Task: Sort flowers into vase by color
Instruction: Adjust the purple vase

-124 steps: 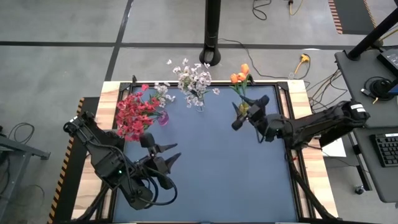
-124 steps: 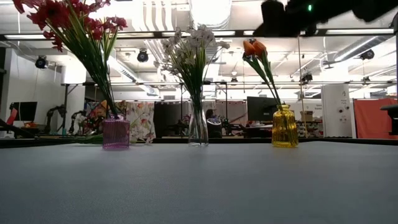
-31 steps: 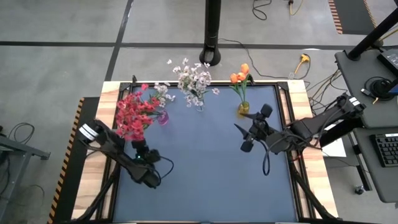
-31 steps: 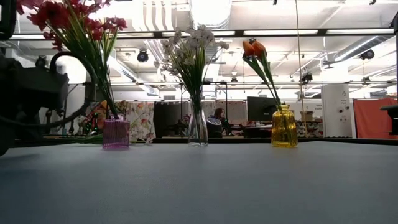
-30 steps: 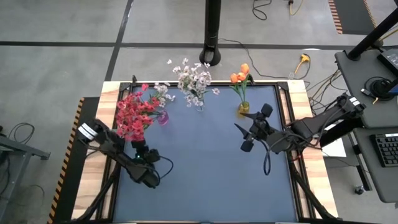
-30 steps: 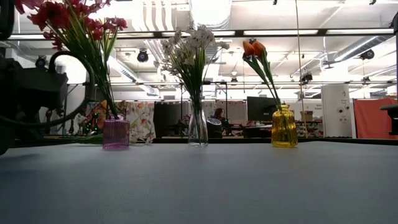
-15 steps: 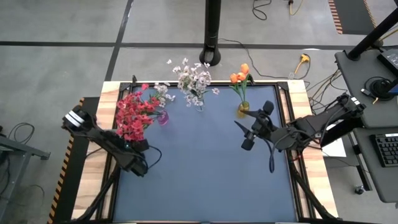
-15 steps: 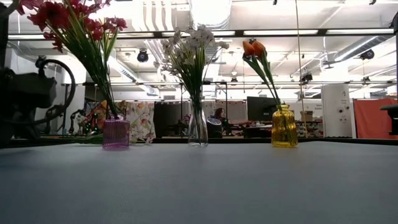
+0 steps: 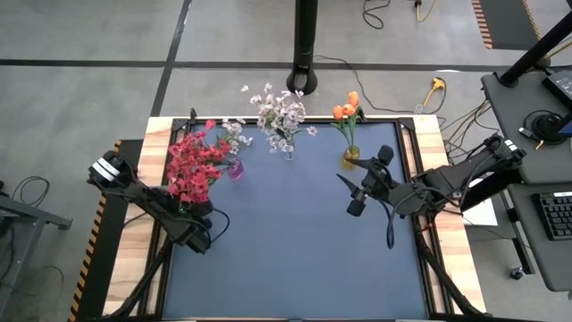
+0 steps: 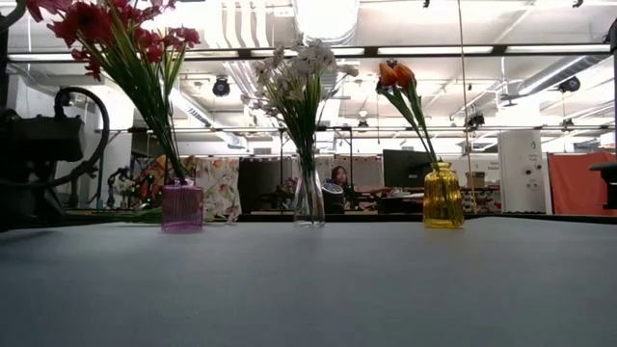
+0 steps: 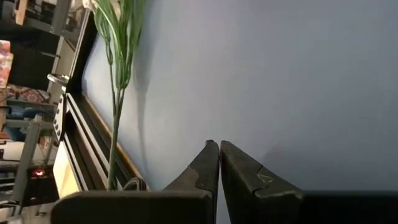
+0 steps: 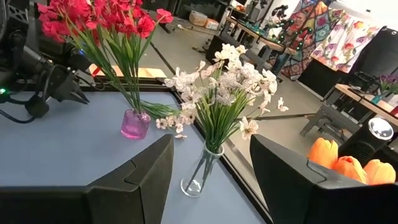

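Three vases stand along the mat's far side. A pink vase [image 9: 234, 169] holds red flowers [image 9: 191, 161], a clear vase [image 9: 286, 153] holds white flowers [image 9: 279, 112], and a yellow vase [image 9: 350, 155] holds orange flowers [image 9: 345, 107]. One white-blossomed spray [image 12: 166, 119] lies on the mat beside the pink vase. My left gripper [image 11: 219, 149] is shut and holds nothing, low over the mat's left part [image 9: 204, 215], near the red flowers. My right gripper [image 9: 351, 195] hangs open and raised on the near side of the yellow vase, with nothing between its fingers [image 12: 211, 180].
The blue mat [image 9: 295, 250] has free room in its middle and near half. A wooden border [image 9: 152, 143] and black frame run round it. A black pole base [image 9: 303, 82] stands beyond the far edge. A person [image 10: 339, 178] sits far off in the room.
My left arm has drawn back toward the table's left edge, its gripper closing and coming down low over the mat. The vases and flowers have kept their places.
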Tool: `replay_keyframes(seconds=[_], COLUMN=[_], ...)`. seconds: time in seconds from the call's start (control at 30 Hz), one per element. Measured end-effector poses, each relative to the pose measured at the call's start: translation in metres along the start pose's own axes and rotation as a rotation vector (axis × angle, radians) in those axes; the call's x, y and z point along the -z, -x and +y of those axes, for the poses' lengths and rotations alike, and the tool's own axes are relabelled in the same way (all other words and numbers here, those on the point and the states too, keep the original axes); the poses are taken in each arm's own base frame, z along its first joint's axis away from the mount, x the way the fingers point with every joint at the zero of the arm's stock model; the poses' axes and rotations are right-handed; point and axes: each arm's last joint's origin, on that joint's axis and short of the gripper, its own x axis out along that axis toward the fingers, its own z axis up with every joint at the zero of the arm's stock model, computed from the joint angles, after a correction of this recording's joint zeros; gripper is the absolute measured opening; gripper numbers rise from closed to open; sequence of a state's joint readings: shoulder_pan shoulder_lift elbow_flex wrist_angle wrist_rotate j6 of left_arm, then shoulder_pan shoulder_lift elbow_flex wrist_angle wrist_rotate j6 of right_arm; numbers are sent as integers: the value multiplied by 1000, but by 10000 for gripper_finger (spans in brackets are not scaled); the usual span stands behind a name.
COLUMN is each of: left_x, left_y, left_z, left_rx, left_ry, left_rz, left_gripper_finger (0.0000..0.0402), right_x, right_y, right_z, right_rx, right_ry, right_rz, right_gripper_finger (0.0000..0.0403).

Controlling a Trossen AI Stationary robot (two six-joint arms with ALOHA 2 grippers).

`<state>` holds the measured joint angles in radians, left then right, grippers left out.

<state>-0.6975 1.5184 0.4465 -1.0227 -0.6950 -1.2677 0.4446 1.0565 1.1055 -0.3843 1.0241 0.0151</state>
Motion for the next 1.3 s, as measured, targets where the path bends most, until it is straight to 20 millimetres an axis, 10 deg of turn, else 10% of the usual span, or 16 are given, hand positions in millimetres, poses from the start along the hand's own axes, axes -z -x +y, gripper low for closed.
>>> replay_keyframes(seconds=[1.3], left_x=[-11], left_y=[-3], left_z=[5], left_rx=[-58], left_ry=[404], left_rz=[-313], left_gripper_finger=[0], right_x=[7], right_y=[-1], right_z=[2], right_rx=[-1], right_ry=[79], right_rz=[22], right_gripper_finger=[206])
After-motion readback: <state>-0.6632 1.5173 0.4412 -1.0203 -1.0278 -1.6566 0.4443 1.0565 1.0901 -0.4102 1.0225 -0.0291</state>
